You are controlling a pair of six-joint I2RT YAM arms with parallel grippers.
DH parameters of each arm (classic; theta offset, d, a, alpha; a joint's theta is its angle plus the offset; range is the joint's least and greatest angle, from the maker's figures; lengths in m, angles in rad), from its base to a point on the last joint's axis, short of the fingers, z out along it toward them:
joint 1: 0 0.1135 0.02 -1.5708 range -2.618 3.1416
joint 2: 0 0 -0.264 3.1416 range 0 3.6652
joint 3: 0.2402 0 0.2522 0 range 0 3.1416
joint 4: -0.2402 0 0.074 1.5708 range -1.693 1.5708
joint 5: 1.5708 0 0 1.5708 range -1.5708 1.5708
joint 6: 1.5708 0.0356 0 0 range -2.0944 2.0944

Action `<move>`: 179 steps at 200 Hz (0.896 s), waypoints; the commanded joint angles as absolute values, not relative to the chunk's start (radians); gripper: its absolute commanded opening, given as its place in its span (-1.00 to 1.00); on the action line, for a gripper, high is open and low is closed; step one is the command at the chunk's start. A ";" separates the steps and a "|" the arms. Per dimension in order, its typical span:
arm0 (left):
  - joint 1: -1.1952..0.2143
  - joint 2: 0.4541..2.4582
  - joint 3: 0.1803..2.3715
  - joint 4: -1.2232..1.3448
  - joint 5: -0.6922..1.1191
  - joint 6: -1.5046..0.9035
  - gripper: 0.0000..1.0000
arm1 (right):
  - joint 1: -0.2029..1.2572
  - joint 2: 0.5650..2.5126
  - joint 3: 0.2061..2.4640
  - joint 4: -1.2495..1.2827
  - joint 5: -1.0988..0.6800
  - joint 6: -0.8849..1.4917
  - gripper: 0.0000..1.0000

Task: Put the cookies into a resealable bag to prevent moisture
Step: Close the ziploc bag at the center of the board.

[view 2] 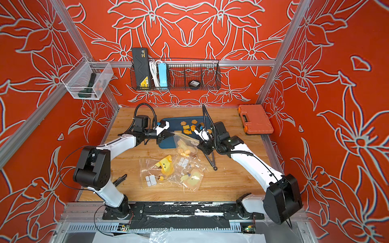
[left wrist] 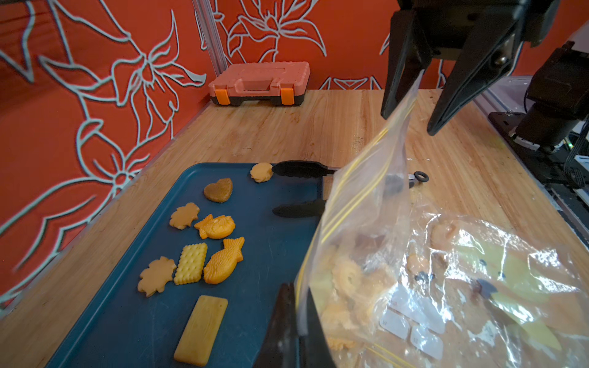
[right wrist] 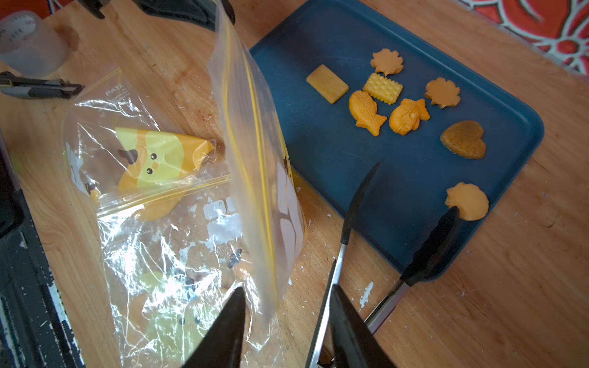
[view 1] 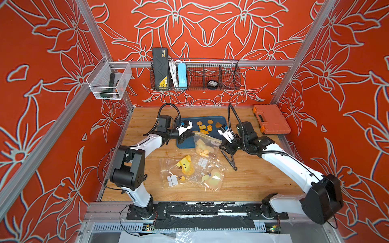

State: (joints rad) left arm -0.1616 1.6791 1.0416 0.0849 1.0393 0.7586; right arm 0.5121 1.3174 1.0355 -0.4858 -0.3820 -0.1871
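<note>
The resealable bag hangs upright at the blue tray's near edge. Several cookies lie in its bottom. My left gripper is shut on its zip edge. My right gripper stands open at the bag's opposite corner. The clear edge passes between its fingers, and one finger brushes it in the left wrist view. Several cookies lie loose on the tray: fish, flowers, rectangles and a brown heart.
Black-tipped tongs lie open from the tray's corner onto the table, under my right gripper. Two similar printed bags lie flat nearer the front. An orange case sits back right. A utility knife and tape roll lie left.
</note>
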 commanded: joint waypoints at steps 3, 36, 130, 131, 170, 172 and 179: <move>-0.166 1.696 1.058 0.057 1.048 0.782 -1.00 | 0.517 1.343 1.100 -0.545 -0.382 -0.275 -0.11; -0.170 1.696 1.058 0.051 1.045 0.788 -1.00 | 0.518 1.403 1.176 -0.575 -0.405 -0.303 -0.14; -0.174 1.704 1.074 0.032 1.048 0.787 -1.00 | 0.523 1.433 1.209 -0.574 -0.445 -0.308 -0.51; -0.175 1.704 1.074 0.032 1.048 0.787 -1.00 | 0.524 1.431 1.206 -0.570 -0.445 -0.307 -0.48; -0.175 1.701 1.069 0.034 1.051 0.793 -1.00 | 0.529 1.482 1.269 -0.624 -0.469 -0.339 -1.00; -0.175 1.701 1.069 0.034 1.051 0.793 -1.00 | 0.529 1.484 1.271 -0.624 -0.466 -0.338 -1.00; -0.175 1.701 1.069 0.034 1.052 0.793 -1.00 | 0.534 1.489 1.271 -0.611 -0.444 -0.334 -0.61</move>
